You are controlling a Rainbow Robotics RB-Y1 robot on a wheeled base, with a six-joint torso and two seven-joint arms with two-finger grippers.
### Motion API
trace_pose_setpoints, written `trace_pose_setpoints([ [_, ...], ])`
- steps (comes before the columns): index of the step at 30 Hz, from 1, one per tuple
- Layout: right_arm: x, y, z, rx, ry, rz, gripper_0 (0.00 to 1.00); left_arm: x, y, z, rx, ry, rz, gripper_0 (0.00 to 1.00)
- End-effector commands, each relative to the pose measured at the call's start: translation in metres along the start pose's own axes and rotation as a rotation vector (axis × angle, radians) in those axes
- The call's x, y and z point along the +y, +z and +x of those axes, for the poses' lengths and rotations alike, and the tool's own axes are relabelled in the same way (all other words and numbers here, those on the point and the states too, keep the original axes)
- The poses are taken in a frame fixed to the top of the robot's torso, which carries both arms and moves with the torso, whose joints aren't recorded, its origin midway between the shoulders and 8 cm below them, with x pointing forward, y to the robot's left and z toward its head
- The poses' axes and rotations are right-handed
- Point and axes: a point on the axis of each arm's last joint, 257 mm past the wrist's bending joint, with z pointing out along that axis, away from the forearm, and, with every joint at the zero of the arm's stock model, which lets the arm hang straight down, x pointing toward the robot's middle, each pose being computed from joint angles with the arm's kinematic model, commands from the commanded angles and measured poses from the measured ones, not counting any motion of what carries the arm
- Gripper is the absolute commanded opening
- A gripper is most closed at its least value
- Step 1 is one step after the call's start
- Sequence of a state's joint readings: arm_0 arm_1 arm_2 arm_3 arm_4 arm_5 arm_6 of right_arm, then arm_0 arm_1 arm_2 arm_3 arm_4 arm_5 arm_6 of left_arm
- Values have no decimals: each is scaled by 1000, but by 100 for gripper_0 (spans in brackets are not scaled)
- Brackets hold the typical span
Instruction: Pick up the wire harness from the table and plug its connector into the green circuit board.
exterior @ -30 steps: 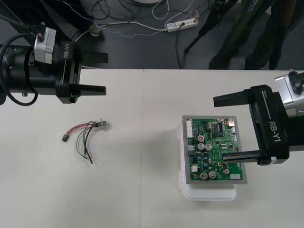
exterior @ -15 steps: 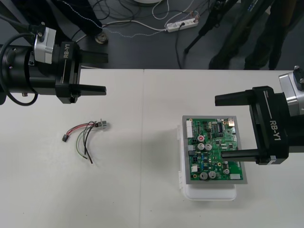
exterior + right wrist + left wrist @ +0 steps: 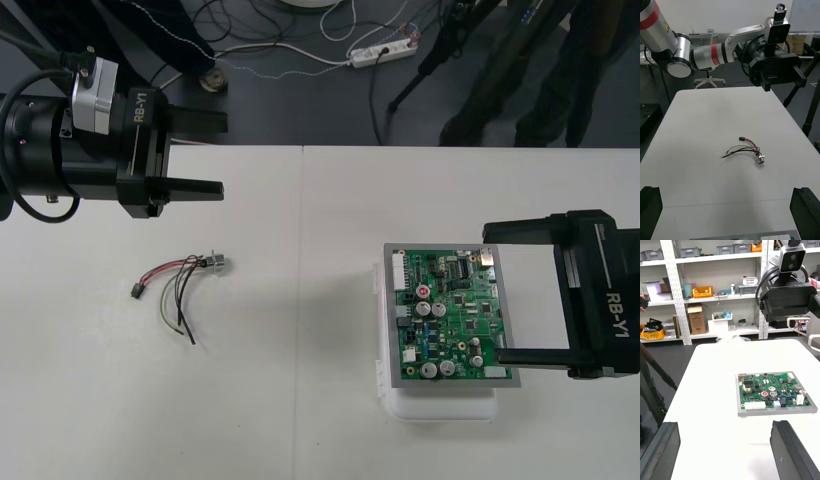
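The wire harness [image 3: 178, 281] lies loose on the table's left half, its black plug [image 3: 135, 291] to the left and its metal socket [image 3: 214, 263] to the right. It also lies ahead of my right gripper in the right wrist view, harness [image 3: 745, 149]. The green circuit board [image 3: 450, 315] sits on its white base [image 3: 440, 405] at the right; the board [image 3: 773, 392] also shows ahead of my left gripper. My left gripper [image 3: 205, 155] hangs open above and behind the harness. My right gripper [image 3: 492, 293] is open, with its fingers straddling the board's right part.
The table's far edge [image 3: 320, 147] runs behind both grippers, with dark floor and cables beyond. In the wrist views each arm sees the other gripper across the table: the left gripper [image 3: 779, 75] and the right gripper [image 3: 790, 302].
My right gripper has drawn back to the right and slightly toward the table's front, uncovering more of the board. The left gripper and the harness have not moved.
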State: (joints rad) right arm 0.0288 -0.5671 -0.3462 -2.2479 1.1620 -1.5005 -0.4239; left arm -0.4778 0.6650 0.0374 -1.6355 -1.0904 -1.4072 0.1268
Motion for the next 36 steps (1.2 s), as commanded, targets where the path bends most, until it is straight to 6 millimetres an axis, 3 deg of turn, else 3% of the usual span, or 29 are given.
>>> trace_pose_setpoints([
  [1, -5, -14, -5, -6, -15, 55, 100, 2, -8, -22, 33, 34, 32, 71],
  [7, -13, -12, -13, -74, 14, 98, 100, 2, -8, -22, 33, 34, 32, 71],
  [19, -15, 13, -2, -155, 88, 108, 100, 2, -8, -22, 33, 34, 32, 70],
  [20, -15, 16, -1, -158, 89, 111, 100, -19, -4, 16, 36, -82, 39, 71],
  [28, -12, 32, -1, -205, 120, 92, 100, -22, -9, 20, 36, -94, 40, 71],
  [36, 7, 45, -2, -229, 98, -19, 100, -19, -17, 23, 120, -21, 53, 71],
])
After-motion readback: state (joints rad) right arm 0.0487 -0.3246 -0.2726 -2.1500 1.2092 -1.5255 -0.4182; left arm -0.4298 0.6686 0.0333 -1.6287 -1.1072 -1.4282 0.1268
